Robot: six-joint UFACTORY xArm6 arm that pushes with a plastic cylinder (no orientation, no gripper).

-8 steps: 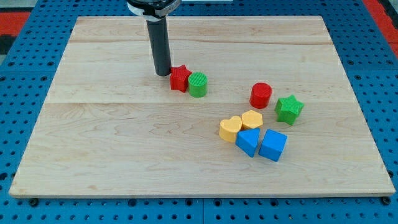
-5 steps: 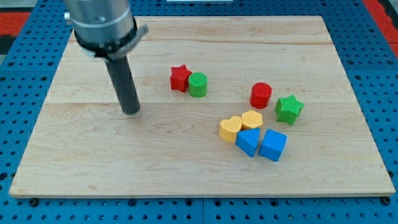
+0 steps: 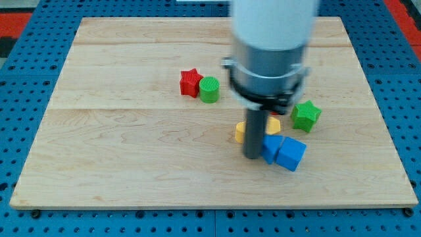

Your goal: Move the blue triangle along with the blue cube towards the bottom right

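My tip (image 3: 252, 156) rests on the board right against the left side of the blue triangle (image 3: 270, 149), whose left part the rod hides. The blue cube (image 3: 290, 154) touches the triangle's right side. Both blue blocks lie at the lower right of the middle of the wooden board (image 3: 131, 151). The wide arm body above the rod covers the space just above the blue blocks.
A yellow heart (image 3: 240, 133) and another yellow block (image 3: 273, 124) peek out on either side of the rod. A green star (image 3: 305, 115) lies to the right. A red star (image 3: 190, 83) and a green cylinder (image 3: 209, 89) sit together up left. The red cylinder is hidden.
The rod has swept from the board's left side across to the right and down, ending against the blue triangle. The arm now hides the red cylinder and most of the yellow blocks.
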